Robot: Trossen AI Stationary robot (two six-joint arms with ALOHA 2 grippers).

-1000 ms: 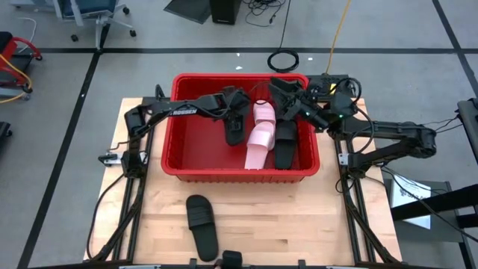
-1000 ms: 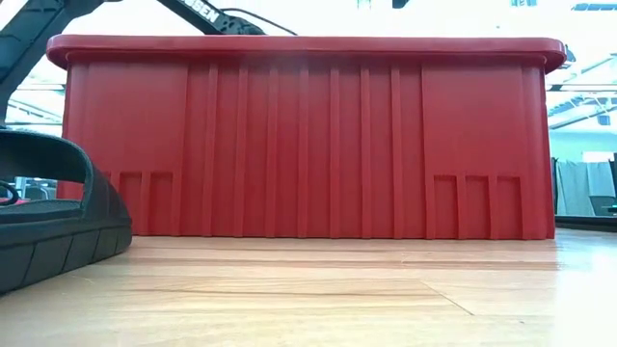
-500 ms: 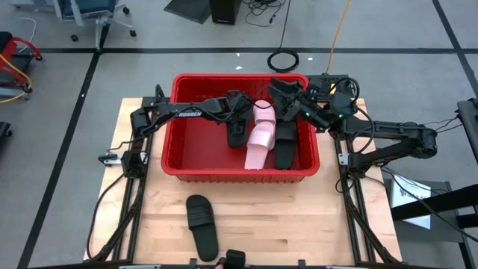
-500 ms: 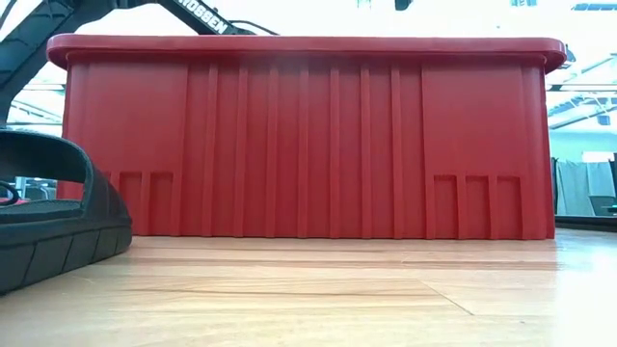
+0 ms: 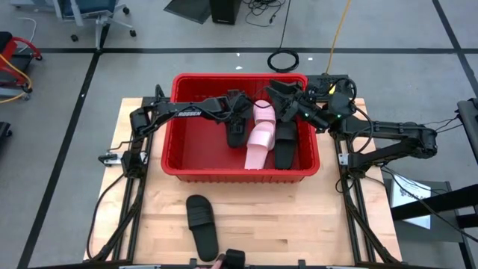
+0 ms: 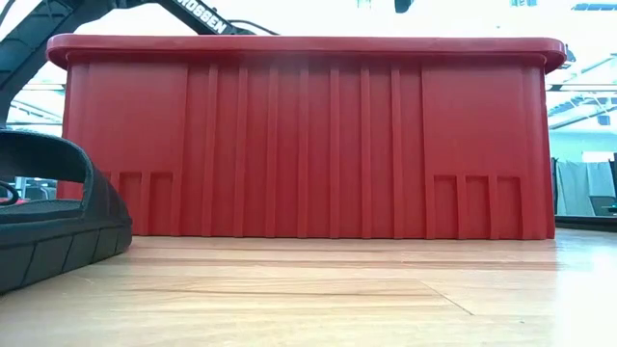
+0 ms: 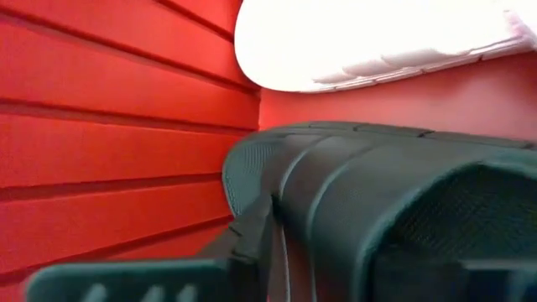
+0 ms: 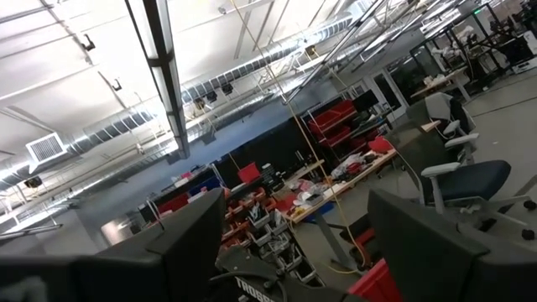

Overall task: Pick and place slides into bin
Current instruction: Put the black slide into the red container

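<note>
The red bin [image 5: 170, 142] stands at the table's far middle; its near wall fills the low view [image 6: 308, 145]. Inside lie two pale pink slides [image 5: 258, 138] and a black slide [image 5: 285, 146]. My left gripper [image 5: 236, 113] reaches down into the bin from the left and is opening on another black slide [image 5: 236, 133], which fills the left wrist view [image 7: 377, 210] next to a pink sole [image 7: 377, 42]. My right gripper [image 5: 287, 99] is open and empty above the bin's far right corner. One black slide [image 5: 202, 226] lies sole-down on the table near the front edge. My left gripper is letting go of the black slide at its far end [image 7: 252, 235], coming from above and from the table's left. One finger [image 7: 126, 281] shows beside the sole's edge; the slide itself hides the other. The slide points toward the bin's near wall, low inside the bin.
The loose black slide also shows at the low view's left edge [image 6: 48, 222]. Bare wooden table [image 5: 299, 217] lies in front of the bin. A coiled cable [image 5: 284, 60] and a chair [image 5: 89, 15] are on the floor beyond the table.
My left gripper has gone a little lower inside the bin and has begun to open. My right arm has kept still.
</note>
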